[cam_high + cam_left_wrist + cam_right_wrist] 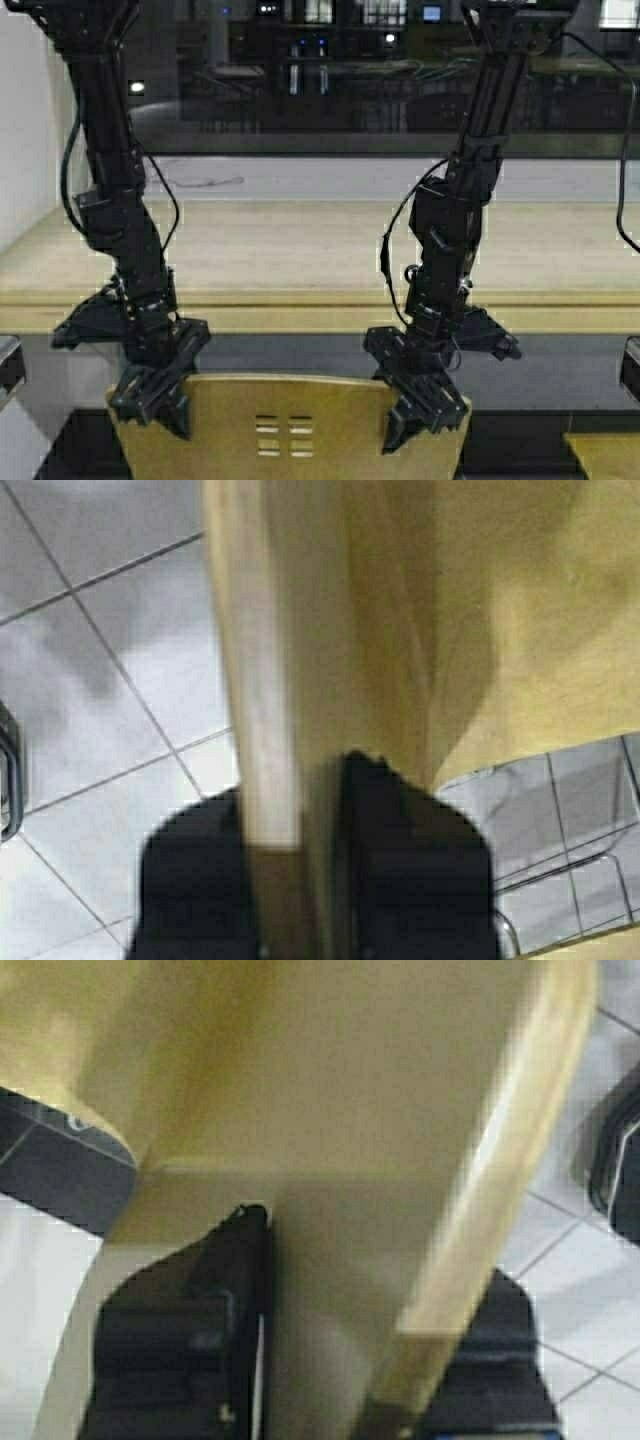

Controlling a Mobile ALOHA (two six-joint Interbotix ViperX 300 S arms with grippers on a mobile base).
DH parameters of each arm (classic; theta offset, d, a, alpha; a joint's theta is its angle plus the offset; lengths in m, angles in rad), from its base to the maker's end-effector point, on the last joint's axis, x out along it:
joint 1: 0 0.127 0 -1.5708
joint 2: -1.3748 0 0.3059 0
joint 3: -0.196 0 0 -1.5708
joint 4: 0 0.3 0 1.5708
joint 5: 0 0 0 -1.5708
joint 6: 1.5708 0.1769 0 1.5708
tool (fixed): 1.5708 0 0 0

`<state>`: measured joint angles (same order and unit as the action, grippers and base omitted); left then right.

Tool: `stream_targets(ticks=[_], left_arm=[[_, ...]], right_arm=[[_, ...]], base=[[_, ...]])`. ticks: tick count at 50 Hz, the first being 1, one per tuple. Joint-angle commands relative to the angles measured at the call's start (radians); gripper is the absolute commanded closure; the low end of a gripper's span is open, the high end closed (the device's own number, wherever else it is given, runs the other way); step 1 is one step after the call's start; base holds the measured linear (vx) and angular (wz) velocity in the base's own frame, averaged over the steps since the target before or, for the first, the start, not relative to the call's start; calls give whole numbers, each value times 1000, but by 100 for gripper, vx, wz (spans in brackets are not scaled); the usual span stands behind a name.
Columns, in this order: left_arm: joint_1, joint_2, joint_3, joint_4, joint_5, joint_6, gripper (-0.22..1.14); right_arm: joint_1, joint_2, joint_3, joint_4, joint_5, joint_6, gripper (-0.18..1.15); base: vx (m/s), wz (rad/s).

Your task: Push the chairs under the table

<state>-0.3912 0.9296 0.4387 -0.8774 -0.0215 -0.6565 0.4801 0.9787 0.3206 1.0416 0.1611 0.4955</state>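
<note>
Chair (290,425) was seen just in front of the table (300,250), its backrest standing below the table's thick front edge and its seat reaching under the tabletop. The backrest's top corner on one side was pinched by the left gripper (150,395), with a finger on each face of the panel. The other top corner was pinched likewise by the right gripper (425,405). A second chair's corner (605,455) was visible to the right of the first.

Pale wooden table (330,255) stretched wide beyond both grippers, thick front edge just past them, a thin cable (205,183) lay on its far part, light tiled floor (110,680) lay below, bearing the chair (300,430) the grippers flanked
</note>
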Motion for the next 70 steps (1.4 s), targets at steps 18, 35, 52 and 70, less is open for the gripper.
stream_targets(ticks=[18,35,52,70], left_arm=[[-11,-34,14,12,0,43,79],[2,-28,-11,12,-6,43,79],[11,-35,-3,12,-9,49,79],[14,-37,-11,12,-8,52,79]], right_arm=[[-17,-32,-34,-11,-2,-77,86],[-29,3,-84,-11,-11,-107,86],[-25,-12,-71,-12,-11,-132,86],[-29,-18,-46,-12,-32,-187,86]], base=[[16,0],[21,3],[19,-6],[18,2]])
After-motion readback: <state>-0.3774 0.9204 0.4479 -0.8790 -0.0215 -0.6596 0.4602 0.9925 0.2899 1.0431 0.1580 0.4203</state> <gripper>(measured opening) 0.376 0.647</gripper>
